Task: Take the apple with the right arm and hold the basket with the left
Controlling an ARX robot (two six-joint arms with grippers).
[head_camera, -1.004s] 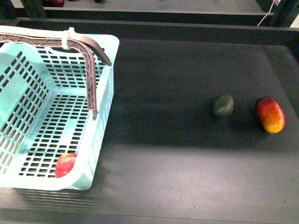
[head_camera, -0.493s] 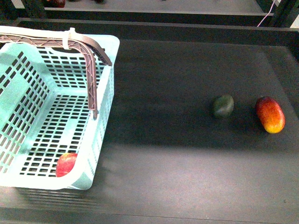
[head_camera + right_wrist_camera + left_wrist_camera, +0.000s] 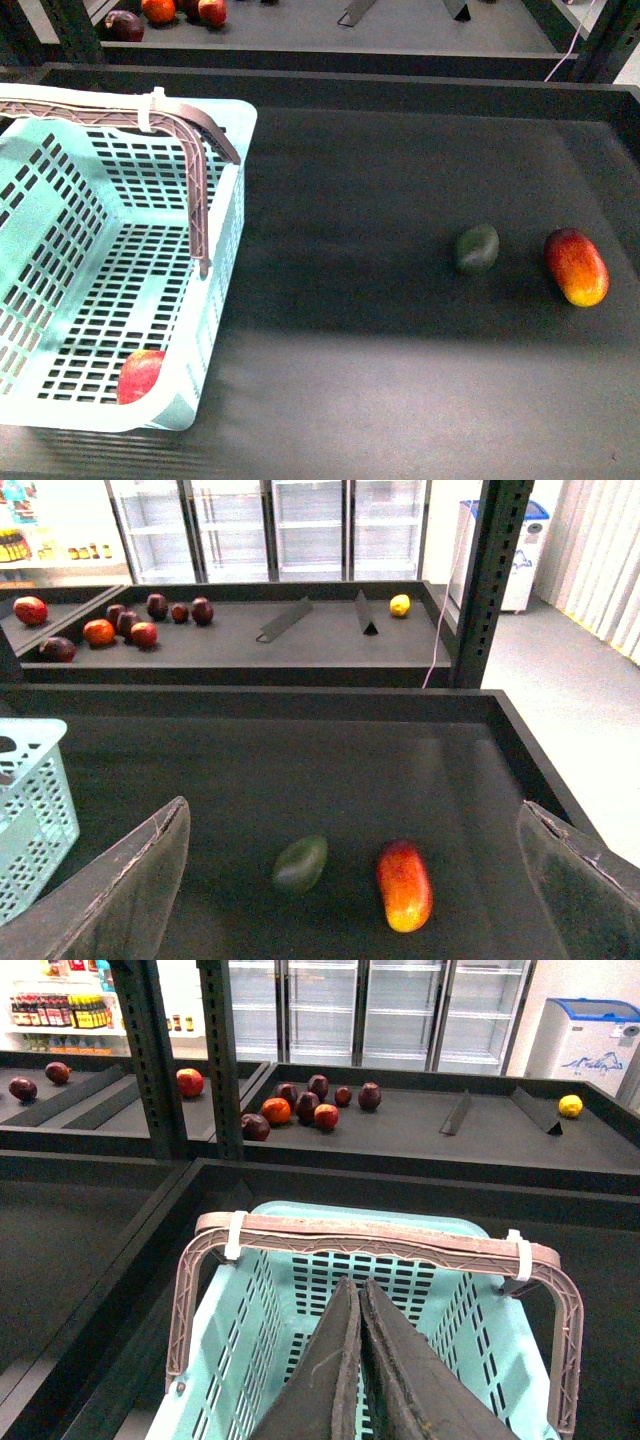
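Observation:
The pale mint-blue slotted basket (image 3: 225, 190) stands at the left of the dark table, its brownish lattice handle (image 3: 195, 150) raised. The red apple (image 3: 140, 376) lies inside it at the front corner. Neither arm shows in the front view. In the left wrist view my left gripper (image 3: 360, 1295) is shut and empty, above the basket (image 3: 240, 1330) and short of the handle (image 3: 380, 1243). In the right wrist view my right gripper (image 3: 355, 870) is wide open and empty, high above the table; the basket's corner (image 3: 30, 810) shows at the edge. The apple is hidden in both wrist views.
A small dark green fruit (image 3: 477, 248) and an elongated red-and-yellow fruit (image 3: 576, 266) lie at the table's right; both show in the right wrist view, the green fruit (image 3: 300, 864) beside the red-and-yellow one (image 3: 404, 885). A raised rim (image 3: 400, 78) edges the table's back. Several fruits (image 3: 300, 1108) lie on a shelf behind.
The front view has shifted slightly, showing more of the shelf behind; the basket and fruits sit a little lower in the picture. Nothing on the table has moved.

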